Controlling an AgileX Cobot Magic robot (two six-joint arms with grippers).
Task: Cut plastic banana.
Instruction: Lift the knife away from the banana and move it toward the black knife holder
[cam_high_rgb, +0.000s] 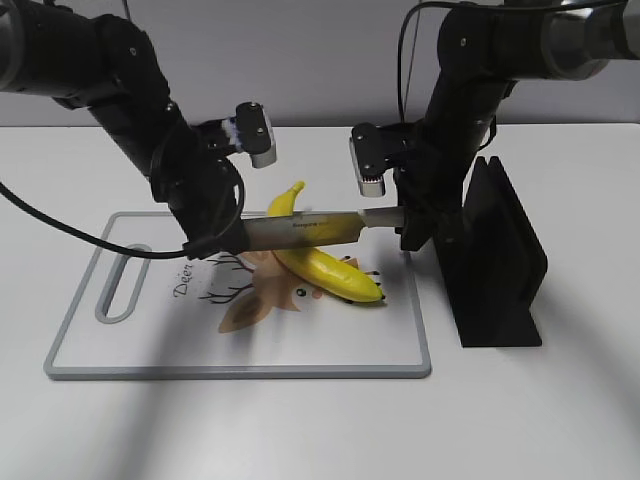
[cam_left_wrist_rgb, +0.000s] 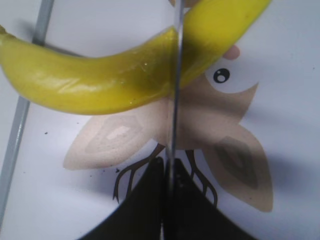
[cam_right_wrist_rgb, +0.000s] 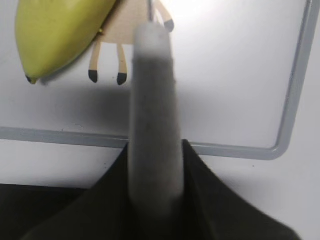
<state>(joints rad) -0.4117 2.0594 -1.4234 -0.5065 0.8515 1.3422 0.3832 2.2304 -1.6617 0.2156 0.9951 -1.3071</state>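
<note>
From the exterior, one plastic banana (cam_high_rgb: 325, 262) is lying on one cutting board (cam_high_rgb: 130, 355) on the white surface (cam_high_rgb: 300, 430), one knife (cam_high_rgb: 315, 229) crossing it — left pincer (cam_high_rgb: 222, 238) closing on the blade tip, right pincer (cam_high_rgb: 408, 222) on the handle.

The left wrist is showing the blade edge-on, pressing into the banana (cam_left_wrist_rgb: 100, 75).

The right wrist is adding the blurred handle (cam_right_wrist_rgb: 155, 125) between closed fingers.
</note>
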